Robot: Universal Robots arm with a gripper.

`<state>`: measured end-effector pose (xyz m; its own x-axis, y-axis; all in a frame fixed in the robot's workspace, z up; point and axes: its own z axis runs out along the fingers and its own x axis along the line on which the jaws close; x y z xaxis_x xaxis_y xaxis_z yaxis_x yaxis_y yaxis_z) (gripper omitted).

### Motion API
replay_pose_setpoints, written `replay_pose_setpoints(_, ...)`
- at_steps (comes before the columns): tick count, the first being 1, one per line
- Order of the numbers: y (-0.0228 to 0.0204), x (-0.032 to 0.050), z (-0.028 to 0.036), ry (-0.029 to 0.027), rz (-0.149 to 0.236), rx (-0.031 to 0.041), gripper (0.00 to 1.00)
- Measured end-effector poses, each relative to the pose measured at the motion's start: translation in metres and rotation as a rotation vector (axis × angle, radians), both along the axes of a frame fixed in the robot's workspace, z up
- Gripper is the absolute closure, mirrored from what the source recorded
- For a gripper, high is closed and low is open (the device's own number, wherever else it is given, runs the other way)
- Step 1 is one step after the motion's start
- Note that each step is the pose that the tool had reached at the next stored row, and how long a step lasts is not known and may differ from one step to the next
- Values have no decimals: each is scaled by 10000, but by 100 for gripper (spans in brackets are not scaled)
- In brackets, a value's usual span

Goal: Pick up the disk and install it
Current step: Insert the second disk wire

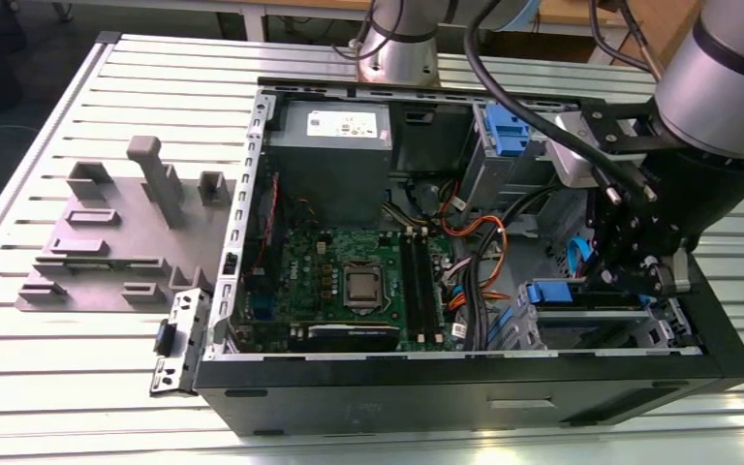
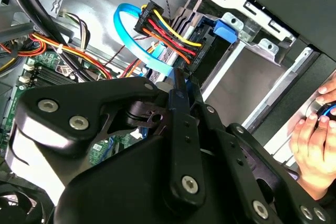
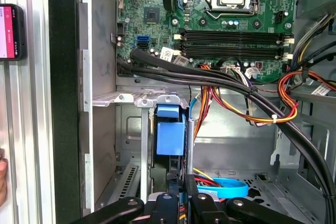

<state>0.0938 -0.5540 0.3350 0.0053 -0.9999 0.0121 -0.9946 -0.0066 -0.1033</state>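
Scene: open computer case [image 1: 476,383] on a slatted counter [image 1: 36,358] | Disk [image 3: 170,132]: blue-bracketed, standing edgewise in the case's drive cage beside the motherboard [image 1: 346,281] | Gripper [image 3: 180,195]: jaws pressed together on the disk's edge | A hand [image 2: 314,148] rests outside the case.

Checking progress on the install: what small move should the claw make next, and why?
Probably ease the disk in its blue plastic bracket deeper into the metal drive cage: the claw seems shut on it, and the bracket end looks not yet seated.
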Motion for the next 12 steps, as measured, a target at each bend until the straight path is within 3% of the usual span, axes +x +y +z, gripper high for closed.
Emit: replay_pose_setpoints(12,-24,1,1,0,16,1,84)
